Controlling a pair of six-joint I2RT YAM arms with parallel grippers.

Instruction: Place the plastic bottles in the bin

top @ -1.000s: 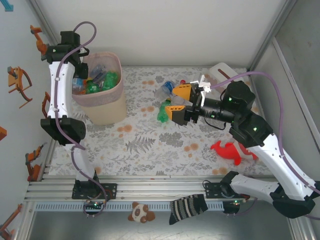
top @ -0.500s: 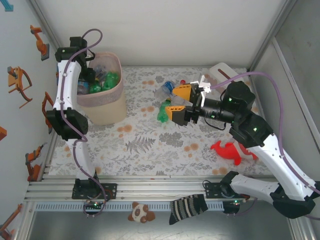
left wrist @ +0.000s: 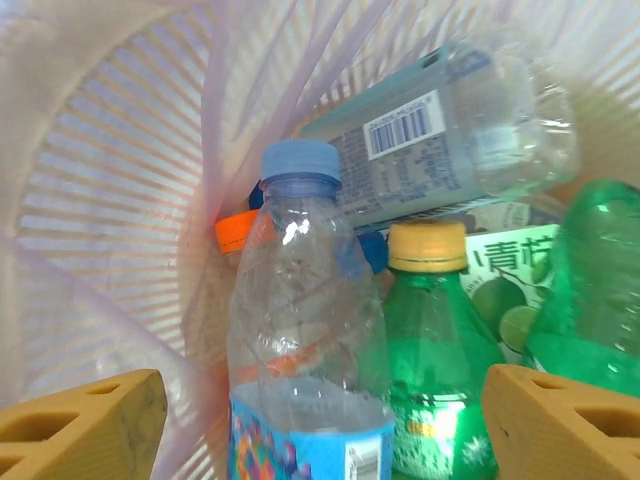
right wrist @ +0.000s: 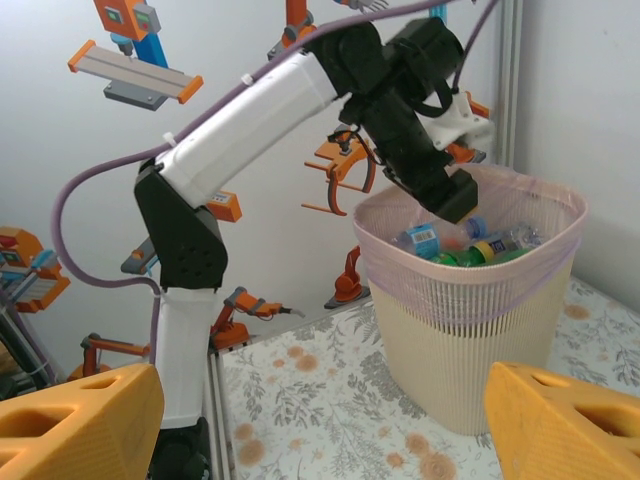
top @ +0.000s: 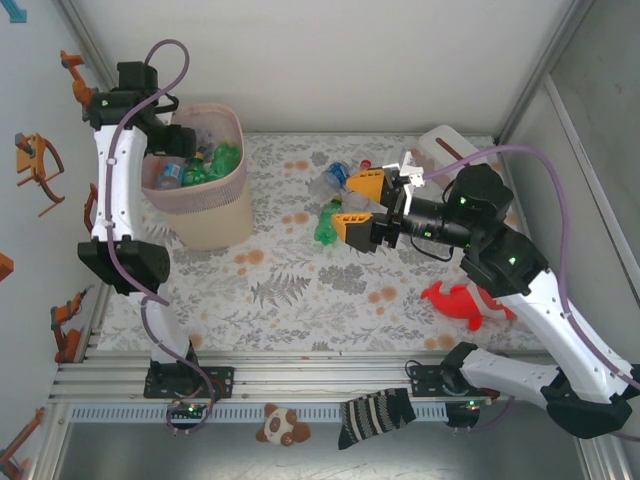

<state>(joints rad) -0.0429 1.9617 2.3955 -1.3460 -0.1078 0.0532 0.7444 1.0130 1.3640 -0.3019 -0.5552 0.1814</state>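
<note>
Left gripper [left wrist: 320, 385] spread wide inside the bin [top: 215, 215], gripping nothing.
Between its blocky yellow fingers [left wrist: 85, 425] we see a crinkled clear plastic bottle [left wrist: 305, 300] with a blue cap, touching neither, beside a green bottle [left wrist: 435, 345] capped in yellow. The slatted cream bin wears a thin pink liner [right wrist: 470, 290]. Our right gripper [top: 352, 203] hangs equally wide and empty over loose bottles [top: 330, 185] on the floral table [top: 300, 290].
</note>
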